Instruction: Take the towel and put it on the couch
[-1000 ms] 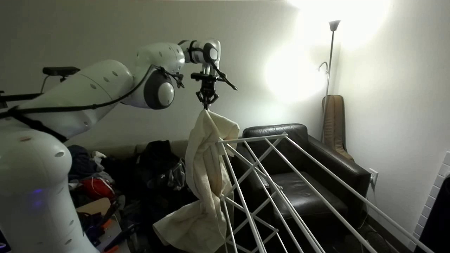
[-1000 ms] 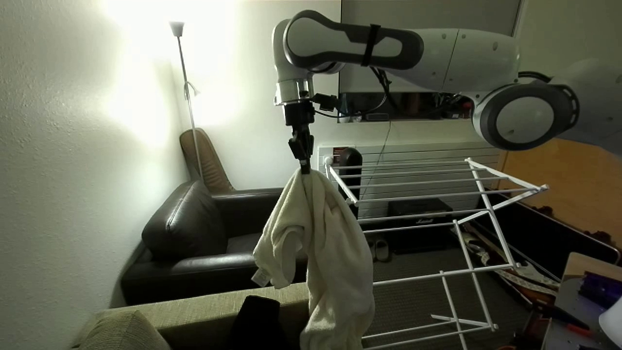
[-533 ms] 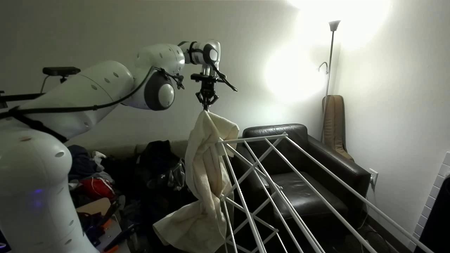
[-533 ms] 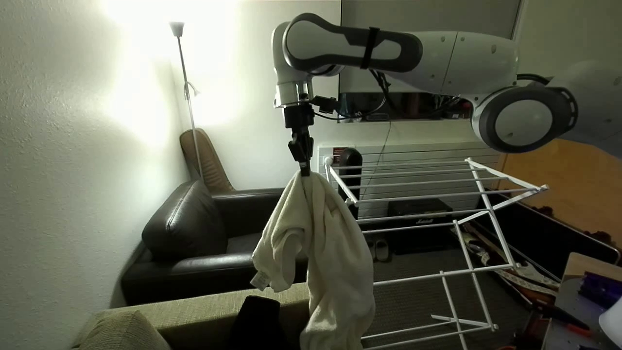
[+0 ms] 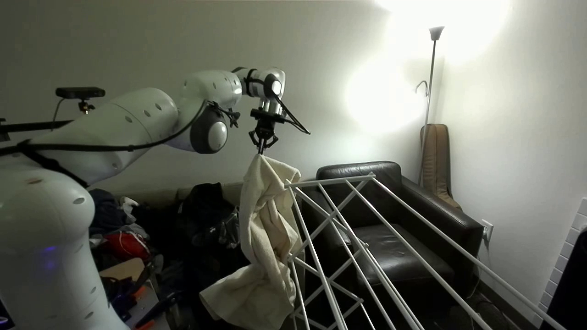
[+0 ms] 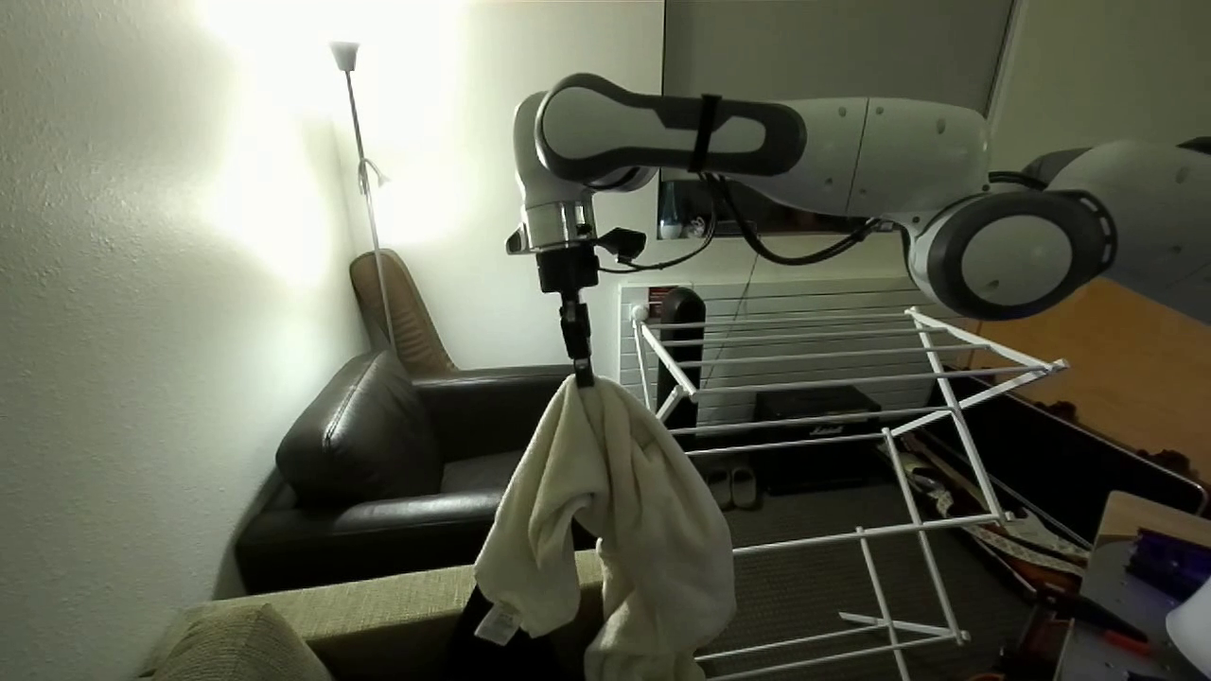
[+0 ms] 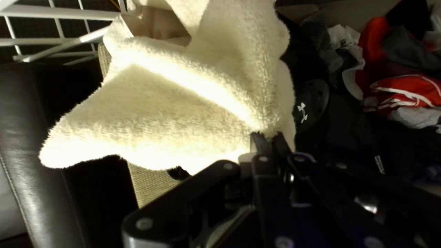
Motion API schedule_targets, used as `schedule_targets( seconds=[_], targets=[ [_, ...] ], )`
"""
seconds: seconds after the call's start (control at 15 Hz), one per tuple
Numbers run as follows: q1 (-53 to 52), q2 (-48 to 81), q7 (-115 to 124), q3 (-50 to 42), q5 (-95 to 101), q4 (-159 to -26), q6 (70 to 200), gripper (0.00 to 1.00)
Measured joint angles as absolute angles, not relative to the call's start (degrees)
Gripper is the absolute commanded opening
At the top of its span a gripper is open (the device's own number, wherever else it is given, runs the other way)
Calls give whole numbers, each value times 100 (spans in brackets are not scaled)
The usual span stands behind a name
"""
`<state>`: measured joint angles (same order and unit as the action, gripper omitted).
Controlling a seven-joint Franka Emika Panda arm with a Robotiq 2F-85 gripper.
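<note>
Towel (image 6: pixel 664 530) below claw (image 6: pixel 584 375), top in grip

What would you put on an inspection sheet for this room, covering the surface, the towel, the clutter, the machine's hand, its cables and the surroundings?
Surface: the fabric couch shows only in part.
Job's things: the cream towel hangs bunched, not yet laid down; whether its lower end touches anything is unclear.
Clutter: a clothes pile with red in it, and a black item with a white logo.
Grip: the hand is shut on the towel's upper folds.
Cables: a black cable runs along the arm.
Surroundings: a white drying rack near the towel, a dark leather armchair and a floor lamp.
</note>
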<state>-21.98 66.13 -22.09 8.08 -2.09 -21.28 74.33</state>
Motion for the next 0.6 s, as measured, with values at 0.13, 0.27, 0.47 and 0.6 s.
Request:
schedule_targets(
  seconds=[0.13,0.27,0.47,0.6],
  targets=[
    [-2260,6637,-2674,895,-209,-2158,7425,4],
    [-2330,6635,-3126,972,-209,-2227,7421,4],
    [-2426,6630,-3712,1043,-209,-2310,7366,4],
    [-2460,6629,-4080,1099,-209,-2350,7306,4]
  ],
)
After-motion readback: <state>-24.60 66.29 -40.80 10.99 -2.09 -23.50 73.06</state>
